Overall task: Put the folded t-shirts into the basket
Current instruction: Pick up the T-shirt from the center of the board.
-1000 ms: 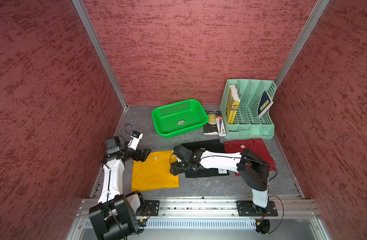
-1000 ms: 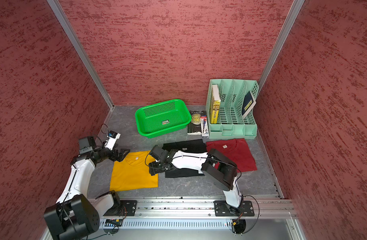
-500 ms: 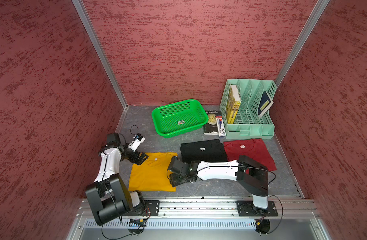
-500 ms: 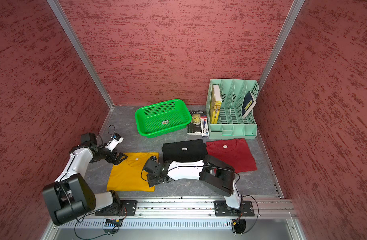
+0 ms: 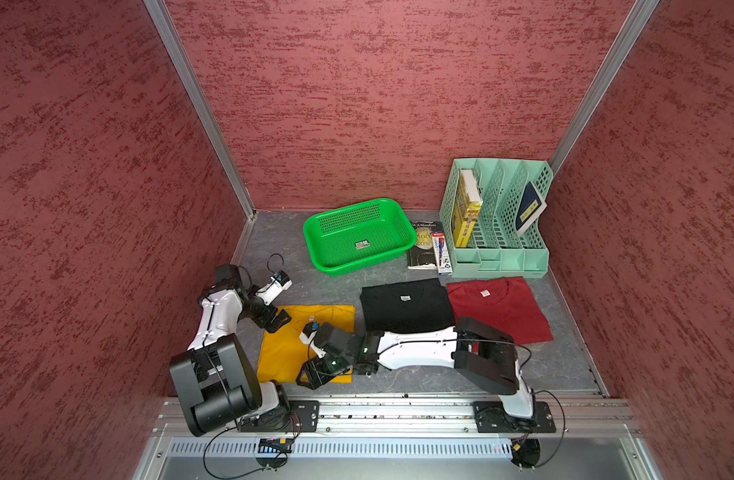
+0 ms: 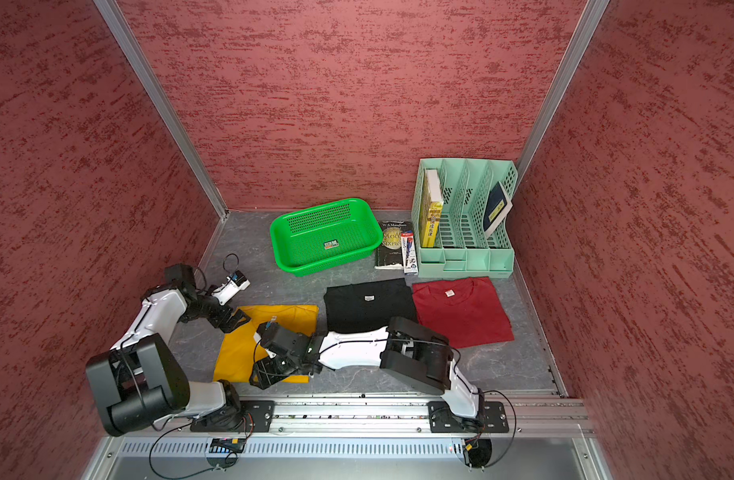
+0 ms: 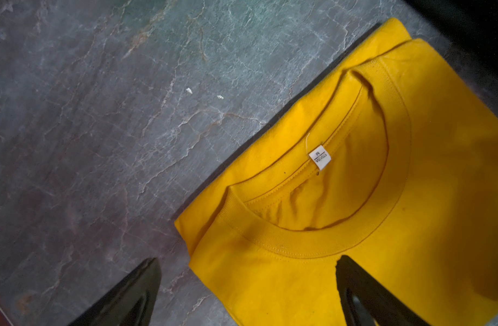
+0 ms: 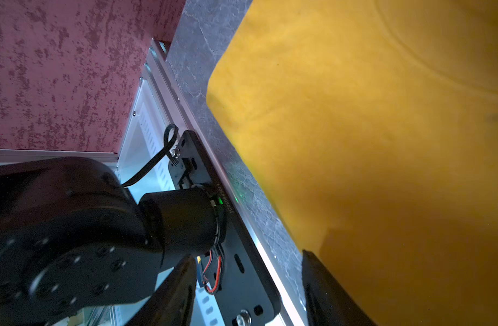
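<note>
Collar (image 7: 312, 242) of mustard t-shirt (image 5: 284, 353) — toward back wall (image 5: 378, 104).

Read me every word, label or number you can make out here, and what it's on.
"W.S.Maugham", "MOO", "SIXPE": black book cover.
"M": neck tag of yellow t-shirt; its number is blurred.
Too small to read: basket sticker, yellow book, pen pack, black t-shirt label, red t-shirt label.
</note>
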`<action>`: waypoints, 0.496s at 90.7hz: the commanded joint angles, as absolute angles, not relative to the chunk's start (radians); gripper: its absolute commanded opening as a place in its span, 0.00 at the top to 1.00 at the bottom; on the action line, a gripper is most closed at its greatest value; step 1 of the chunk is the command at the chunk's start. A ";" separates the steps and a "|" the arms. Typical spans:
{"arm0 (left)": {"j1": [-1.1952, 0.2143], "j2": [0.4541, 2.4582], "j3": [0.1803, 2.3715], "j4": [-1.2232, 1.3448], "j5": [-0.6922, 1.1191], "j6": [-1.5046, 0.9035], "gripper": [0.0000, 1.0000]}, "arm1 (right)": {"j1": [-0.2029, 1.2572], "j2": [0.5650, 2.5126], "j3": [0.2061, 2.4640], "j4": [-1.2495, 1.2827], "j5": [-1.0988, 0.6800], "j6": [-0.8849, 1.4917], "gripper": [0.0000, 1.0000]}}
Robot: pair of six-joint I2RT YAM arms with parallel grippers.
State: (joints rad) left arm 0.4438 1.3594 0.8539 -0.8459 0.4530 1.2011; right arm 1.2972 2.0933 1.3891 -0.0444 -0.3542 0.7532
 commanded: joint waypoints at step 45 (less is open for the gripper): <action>0.237 1.608 0.861 -0.776 0.194 1.356 0.02 | 1.265 1.810 1.031 -0.243 -0.219 0.794 0.32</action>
State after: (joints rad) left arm 0.2504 1.5902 0.8593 -0.7589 0.2329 1.3304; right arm 1.2709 1.8519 1.0550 -0.0978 -0.2958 0.8188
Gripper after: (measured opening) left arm 0.995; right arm 0.675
